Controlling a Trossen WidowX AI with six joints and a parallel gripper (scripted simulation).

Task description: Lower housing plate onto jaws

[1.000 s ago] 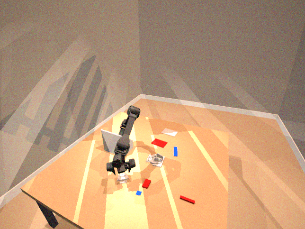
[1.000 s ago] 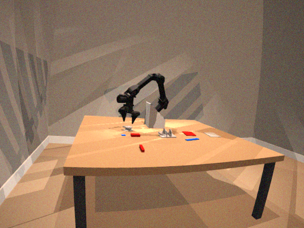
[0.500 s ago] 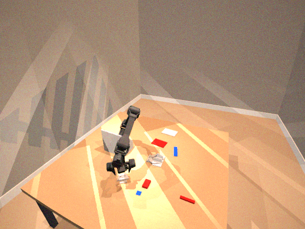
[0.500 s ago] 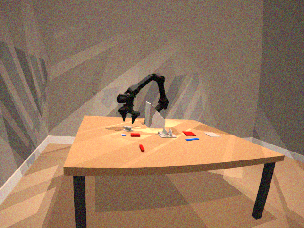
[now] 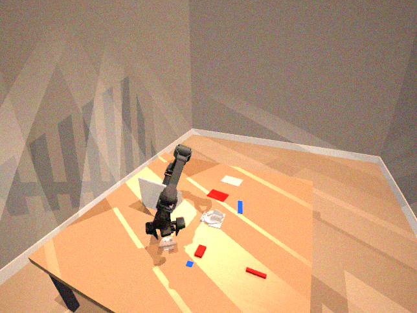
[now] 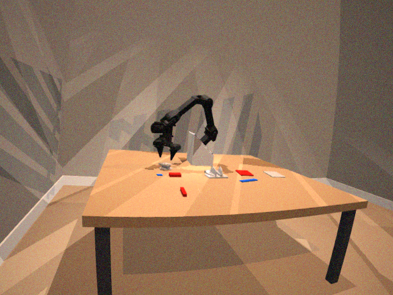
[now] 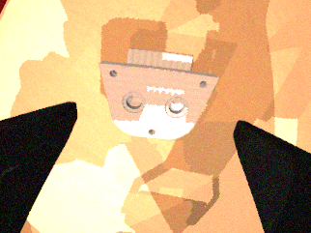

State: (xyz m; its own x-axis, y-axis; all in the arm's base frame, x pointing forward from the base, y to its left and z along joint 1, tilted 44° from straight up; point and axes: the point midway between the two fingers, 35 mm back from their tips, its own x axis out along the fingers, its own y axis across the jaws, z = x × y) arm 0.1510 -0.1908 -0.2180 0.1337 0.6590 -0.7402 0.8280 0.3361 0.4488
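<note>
The pale housing plate [image 5: 168, 244] [image 6: 165, 166] [image 7: 156, 87] is on the table, apart from the jaw base. The wrist view shows its tapered face with two large round sockets, three small holes and a ribbed block beyond its long edge. My gripper [image 5: 166, 235] [image 6: 166, 158] [image 7: 156, 119] is wide open and empty above the plate, its fingers on either side of it in the wrist view. The white jaw base [image 5: 216, 224] [image 6: 220, 176] lies flat, with two pointed jaws standing on it in the exterior view. Pins and stubs are too small to tell.
A red block [image 5: 200, 251] [image 6: 174, 174] and a blue square [image 5: 189, 264] [image 6: 159, 174] lie near the plate. A red bar [image 5: 256, 273] [image 6: 183, 192], blue strip [image 5: 239, 207] [image 6: 248, 180], red tile [image 5: 217, 195] [image 6: 244, 173] and white tile [image 5: 232, 180] [image 6: 274, 174] lie around. A pale panel [image 5: 147, 192] stands beside the arm.
</note>
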